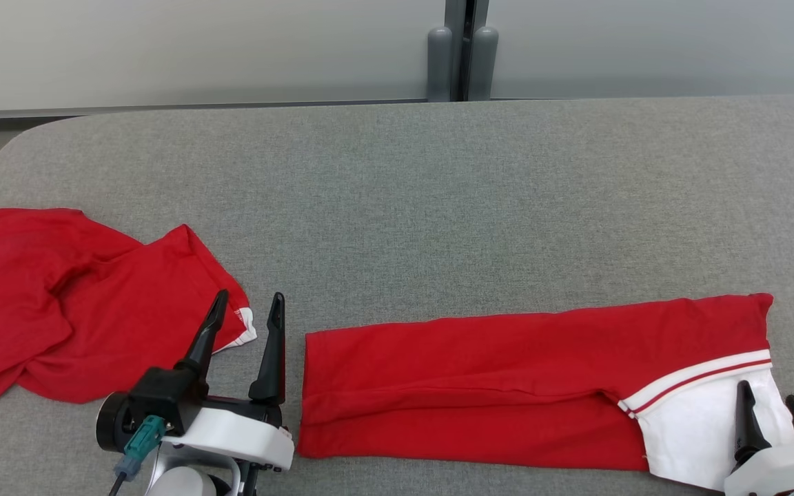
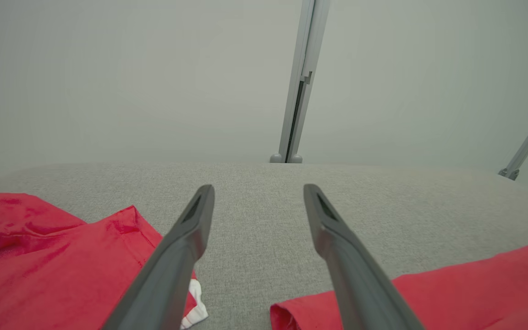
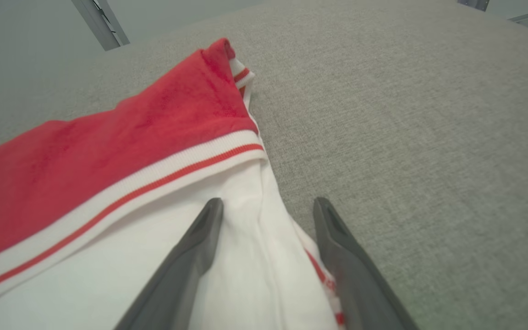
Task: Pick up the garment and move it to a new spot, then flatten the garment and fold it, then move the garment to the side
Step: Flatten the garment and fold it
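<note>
We list one folded red garment (image 1: 480,386), white-banded, flat on the grey padded table (image 1: 438,193), its white end between and under the parted, empty jaws of our right gripper (image 1: 768,394). Our left gripper (image 1: 249,300) hovers with jaws spread and empty over bare table, a crumpled red garment (image 1: 59,303) beside its left finger and the folded one's other end just off its right finger.

Spread fingers (image 2: 184,250) over grey table (image 2: 264,206).
</note>
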